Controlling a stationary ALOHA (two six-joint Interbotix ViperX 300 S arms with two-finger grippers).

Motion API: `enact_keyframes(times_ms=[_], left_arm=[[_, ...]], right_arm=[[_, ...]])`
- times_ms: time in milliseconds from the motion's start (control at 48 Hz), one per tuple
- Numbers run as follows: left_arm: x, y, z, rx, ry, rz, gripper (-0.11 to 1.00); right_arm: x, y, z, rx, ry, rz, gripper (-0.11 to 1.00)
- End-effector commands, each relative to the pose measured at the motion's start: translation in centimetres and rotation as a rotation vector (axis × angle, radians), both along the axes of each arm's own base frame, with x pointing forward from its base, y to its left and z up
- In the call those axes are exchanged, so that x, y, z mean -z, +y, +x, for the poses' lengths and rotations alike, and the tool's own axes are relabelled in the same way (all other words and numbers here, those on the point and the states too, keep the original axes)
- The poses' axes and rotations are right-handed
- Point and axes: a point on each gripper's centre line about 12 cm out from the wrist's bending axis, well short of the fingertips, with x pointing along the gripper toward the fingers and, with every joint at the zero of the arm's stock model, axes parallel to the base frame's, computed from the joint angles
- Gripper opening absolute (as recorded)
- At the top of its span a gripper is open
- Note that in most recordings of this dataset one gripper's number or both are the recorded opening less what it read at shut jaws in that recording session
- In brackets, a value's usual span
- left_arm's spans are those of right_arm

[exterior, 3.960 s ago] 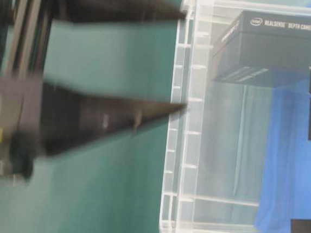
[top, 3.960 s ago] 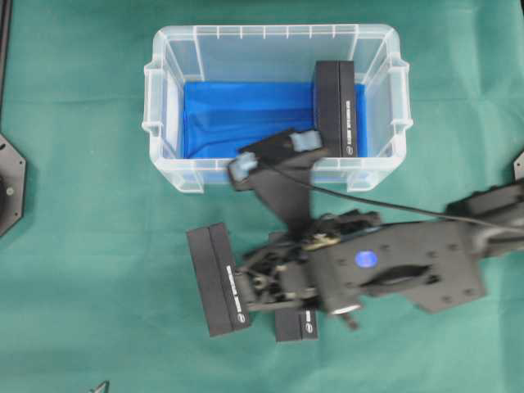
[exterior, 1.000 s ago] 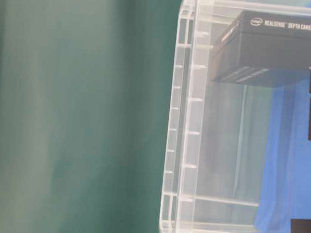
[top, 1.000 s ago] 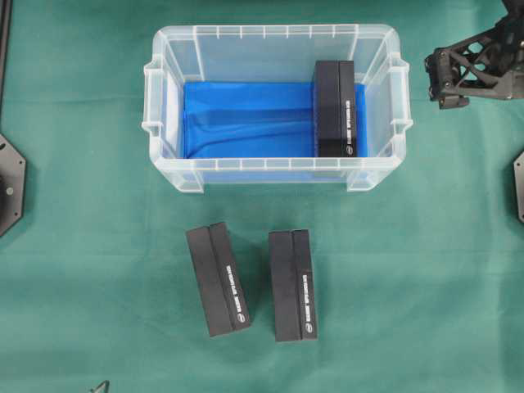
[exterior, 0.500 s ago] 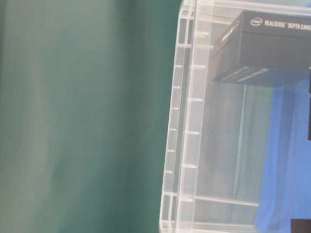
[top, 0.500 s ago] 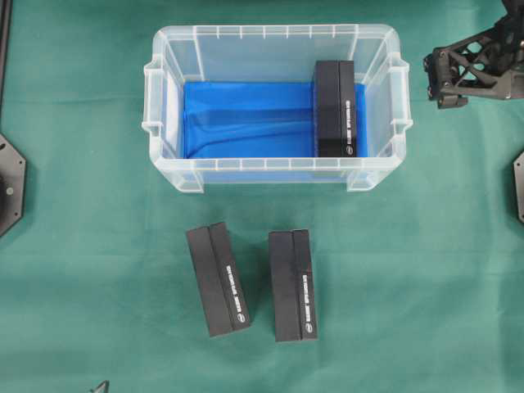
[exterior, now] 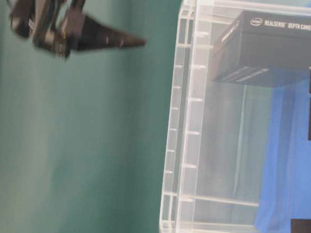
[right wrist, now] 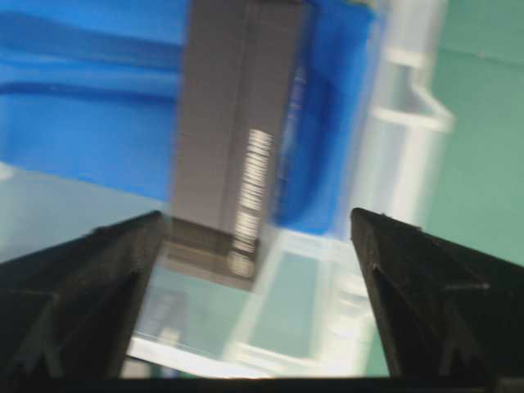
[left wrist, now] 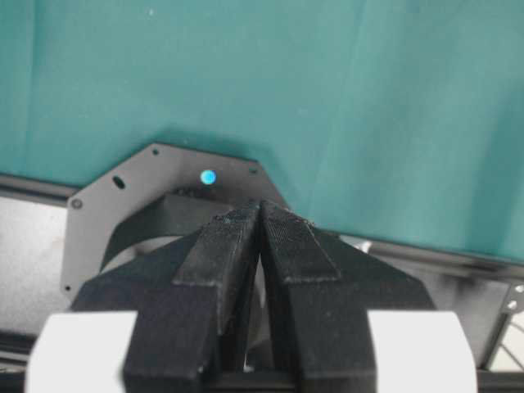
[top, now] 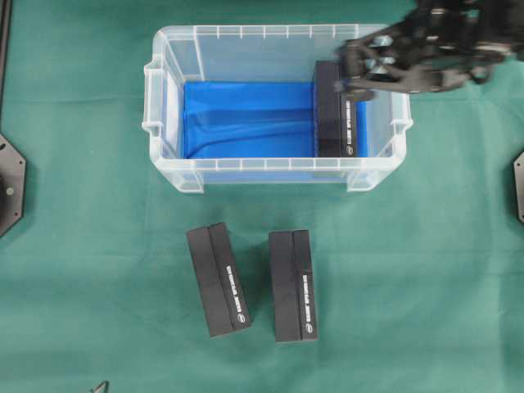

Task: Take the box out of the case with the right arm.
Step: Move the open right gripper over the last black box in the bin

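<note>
The case (top: 270, 31) is a clear tub with a blue sheet on its bottom. One black box (top: 334, 123) lies inside it against the right wall. My right gripper (top: 344, 72), all black and blurred, hangs open over the case's back right corner, above the far end of that box. In the right wrist view the box (right wrist: 233, 131) lies below and ahead of the right gripper (right wrist: 255, 214), with nothing between the wide-apart fingers. From table level the right gripper (exterior: 145, 15) is well above the case wall (exterior: 185, 124). My left gripper (left wrist: 260, 209) is shut and empty, away from the case.
Two more black boxes (top: 218, 278) (top: 293, 284) lie on the green cloth in front of the case. A black mount plate (left wrist: 123, 205) sits below the left gripper. Another black base (top: 10, 184) is at the cloth's left edge.
The right gripper has swung left from beside the case's right handle to above its back right corner, still open. It left the boxes on the cloth earlier. The boxes have not moved.
</note>
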Motion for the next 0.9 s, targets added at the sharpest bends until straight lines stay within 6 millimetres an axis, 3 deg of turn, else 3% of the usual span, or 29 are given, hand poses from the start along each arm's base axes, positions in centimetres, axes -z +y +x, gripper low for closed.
enact_keyframes(times_ms=[0,125,875], left_arm=[[-0.22,0.00,0.13,0.001,-0.009,0.002,0.00],[-0.26,0.00,0.13,0.001,-0.011,0.002,0.00],[-0.14,0.00,0.09,0.002,-0.008,0.003,0.00]], right_arm=[[-1.09,-0.08,1.88,-0.024,-0.032,-0.014,0.93],[-0.79,-0.25,2.79,-0.027,-0.001,-0.009,0.93],[-0.60,-0.22,2.53,-0.020,0.033,-0.003,0.93]])
